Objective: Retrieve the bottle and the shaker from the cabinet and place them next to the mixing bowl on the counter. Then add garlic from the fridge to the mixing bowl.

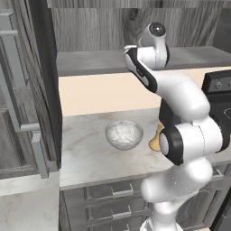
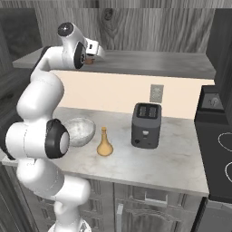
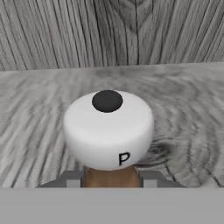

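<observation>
From here I see a pale marbled bench (image 2: 149, 163) running across the middle of both base views, over grey drawers (image 1: 113, 198) with metal handles, with a peach wall behind it. Above, the dark woodgrain cabinet (image 2: 149, 27) spans the top of the frame, its plain grey shelf board (image 2: 158, 63) just beneath.

The mixing bowl (image 1: 124, 134) sits on the bench at the centre of the left base view. The bottle (image 2: 104, 143) stands upright just beside it, to its right. In the left base view my own arm covers only the right edge of that bottle; the right base view shows it whole. That view also gives me a dark toaster (image 2: 146, 125) right of the bottle, a wall socket (image 2: 156, 93) above it, and a black stove (image 2: 217, 149) at the right edge.

The end effector (image 2: 92, 58) is up at the shelf, upper left of the right base view. In the hand view the shaker (image 3: 108, 135) sits low centre, white top with a dark dot and a "P", and the fingers (image 3: 70, 179) are clamped on its brown body from both sides.
</observation>
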### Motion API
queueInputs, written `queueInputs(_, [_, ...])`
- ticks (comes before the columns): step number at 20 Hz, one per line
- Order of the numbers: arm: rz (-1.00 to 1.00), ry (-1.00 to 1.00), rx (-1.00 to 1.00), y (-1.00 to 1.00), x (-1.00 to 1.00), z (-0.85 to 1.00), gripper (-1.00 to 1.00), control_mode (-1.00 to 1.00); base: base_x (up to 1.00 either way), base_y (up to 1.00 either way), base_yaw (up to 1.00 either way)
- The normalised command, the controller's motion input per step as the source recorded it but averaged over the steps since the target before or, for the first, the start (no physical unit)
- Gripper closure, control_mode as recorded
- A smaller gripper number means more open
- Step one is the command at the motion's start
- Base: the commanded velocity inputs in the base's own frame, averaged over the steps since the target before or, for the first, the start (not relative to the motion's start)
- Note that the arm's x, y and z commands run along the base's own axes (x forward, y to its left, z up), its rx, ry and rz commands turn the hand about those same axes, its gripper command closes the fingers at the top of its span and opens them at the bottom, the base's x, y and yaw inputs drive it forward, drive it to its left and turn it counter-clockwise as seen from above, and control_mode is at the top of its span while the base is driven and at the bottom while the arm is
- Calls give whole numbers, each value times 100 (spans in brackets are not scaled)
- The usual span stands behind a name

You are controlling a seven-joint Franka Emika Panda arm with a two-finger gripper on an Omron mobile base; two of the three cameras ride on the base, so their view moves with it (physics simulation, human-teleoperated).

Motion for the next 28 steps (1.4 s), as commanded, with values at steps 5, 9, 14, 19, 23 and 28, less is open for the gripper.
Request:
queueInputs(5, [7,0,0,6,-100,-20,100,-100,0,0,0])
queueInputs(9, [9,0,0,16,-100,-7,100,-100,0,0,0])
queueInputs(14, [14,10,0,29,-99,-18,100,-100,0,0,0])
queueInputs(19, [15,18,0,33,-87,-33,100,-100,0,0,0])
queueInputs(23, [17,25,0,27,-75,-47,100,-100,0,0,0])
queueInputs(28, [14,31,0,36,-49,-66,100,-100,0,0,0])
